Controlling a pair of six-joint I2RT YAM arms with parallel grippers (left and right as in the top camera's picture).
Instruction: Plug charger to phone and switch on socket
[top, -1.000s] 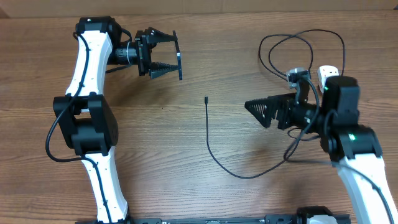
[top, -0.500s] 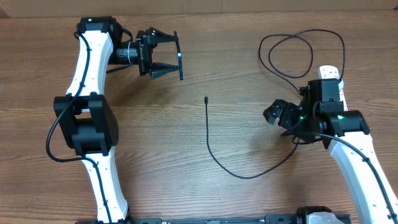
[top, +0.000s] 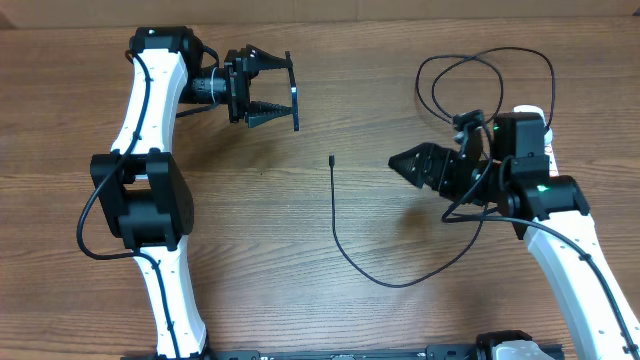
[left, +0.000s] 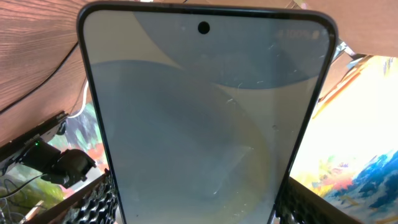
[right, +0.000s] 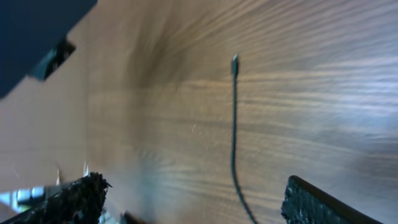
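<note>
My left gripper (top: 285, 92) is shut on the phone (top: 293, 95) and holds it on edge above the table at the upper left. In the left wrist view the phone's pale blue-grey screen (left: 205, 118) fills the frame between my fingers. The charger, a thin black cable (top: 345, 245), lies on the table with its connector tip (top: 331, 160) pointing away from me; the tip also shows in the right wrist view (right: 234, 62). My right gripper (top: 400, 163) is open and empty, right of the tip, pointing left. The white socket (top: 545, 145) is mostly hidden behind my right arm.
The black cable makes loops (top: 480, 85) at the upper right near the socket. The wooden table (top: 300, 290) runs across the whole view. A dark blurred shape (right: 37, 31) fills the upper left corner of the right wrist view.
My right gripper has swung and now points left toward the cable tip, jaws open. My left gripper has shifted slightly right with the phone. The cable has not moved.
</note>
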